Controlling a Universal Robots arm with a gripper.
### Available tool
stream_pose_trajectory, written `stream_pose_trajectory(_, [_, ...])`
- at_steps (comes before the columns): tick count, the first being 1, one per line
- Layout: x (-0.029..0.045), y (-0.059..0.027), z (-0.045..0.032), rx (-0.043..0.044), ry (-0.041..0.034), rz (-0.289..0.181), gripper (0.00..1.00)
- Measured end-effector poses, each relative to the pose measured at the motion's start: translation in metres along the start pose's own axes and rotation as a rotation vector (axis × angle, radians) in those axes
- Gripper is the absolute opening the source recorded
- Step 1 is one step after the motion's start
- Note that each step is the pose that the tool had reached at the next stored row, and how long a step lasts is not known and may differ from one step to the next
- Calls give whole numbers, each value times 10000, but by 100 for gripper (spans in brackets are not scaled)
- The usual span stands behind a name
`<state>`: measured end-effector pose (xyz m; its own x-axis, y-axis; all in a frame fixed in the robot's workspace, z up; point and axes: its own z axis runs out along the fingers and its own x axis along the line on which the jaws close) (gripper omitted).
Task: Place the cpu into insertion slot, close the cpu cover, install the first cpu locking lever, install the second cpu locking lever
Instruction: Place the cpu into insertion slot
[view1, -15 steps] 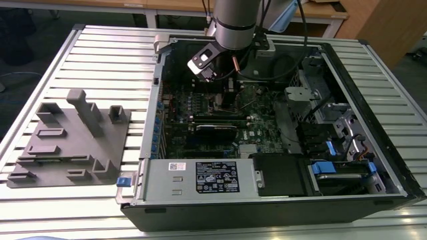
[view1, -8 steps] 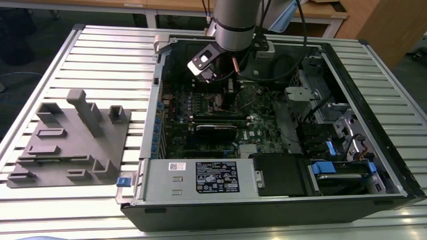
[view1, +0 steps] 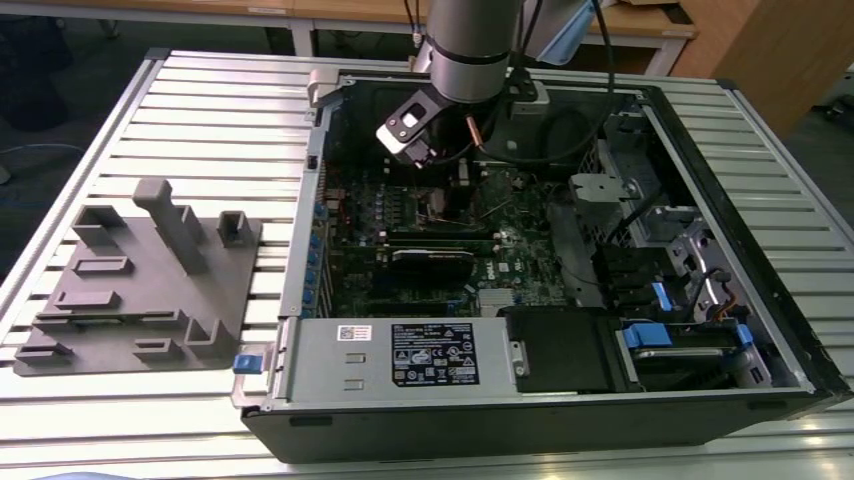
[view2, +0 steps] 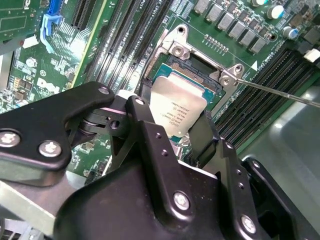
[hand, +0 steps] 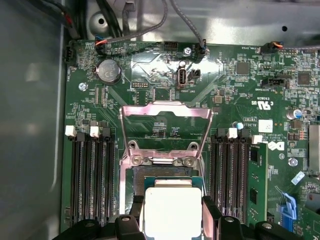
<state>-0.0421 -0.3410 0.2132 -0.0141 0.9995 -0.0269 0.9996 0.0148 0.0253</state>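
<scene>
My gripper (view2: 172, 114) is shut on the cpu (view2: 176, 102), a silver-grey square chip pinched on two opposite edges by the black fingers (view2: 142, 120). The chip hangs tilted just over the insertion slot (view2: 192, 70), whose dark centre shows past the chip's far edge. In the first wrist view the cpu (hand: 172, 212) covers the near half of the slot (hand: 159, 176), and the gripper (hand: 173, 210) grips it from both sides. The cpu cover (hand: 165, 109) is swung open behind the slot. A thin locking lever (view2: 280, 93) sticks out sideways. In the exterior view the gripper (view1: 430, 150) reaches into the case.
Black memory slots (hand: 90, 175) flank the socket on both sides. The open computer case (view1: 314, 200) lies on a slatted table, with a power supply (view1: 400, 355) at its near end. A grey fixture block (view1: 134, 290) stands on the exterior view's left.
</scene>
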Motion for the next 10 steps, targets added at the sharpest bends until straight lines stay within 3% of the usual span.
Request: stream_pose_trajectory(10, [47, 0, 25, -4, 2, -137, 54])
